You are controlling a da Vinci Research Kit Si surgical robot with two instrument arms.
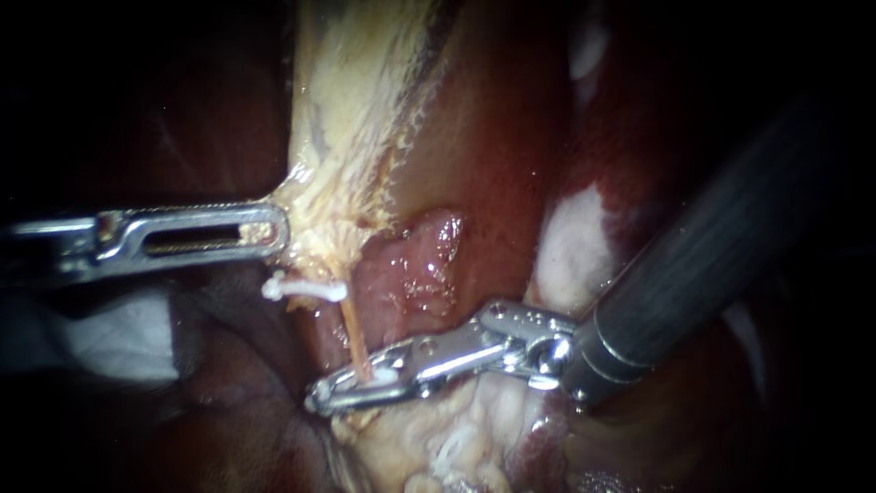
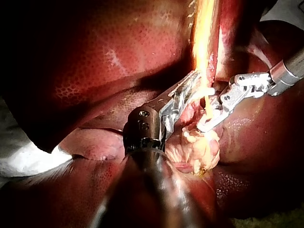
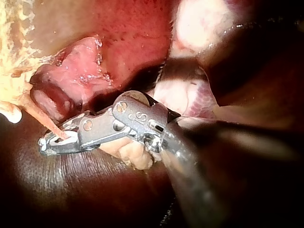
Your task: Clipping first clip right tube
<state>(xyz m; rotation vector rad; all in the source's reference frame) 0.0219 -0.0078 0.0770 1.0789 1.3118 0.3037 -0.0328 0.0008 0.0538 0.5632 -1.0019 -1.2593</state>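
While the left instrument (image 1: 276, 232) grips pale tissue (image 1: 347, 119) mid-left, the right instrument (image 1: 325, 394) clamps the tube (image 1: 352, 333) below a clip (image 1: 306, 290).

White cloth (image 1: 119, 342) amid darkness.

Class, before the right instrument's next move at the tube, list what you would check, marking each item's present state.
1. Tube gripped in claw of right instrument: ok.
2. Claw tips reach past the tube: ok.
3. New clip fully squeezed: cannot tell.
4. Other clip sits apart from the claw: ok.
5. Claw of left instrument holds pale tissue taut: ok.
6. Nothing extra caught behind claw: cannot tell.
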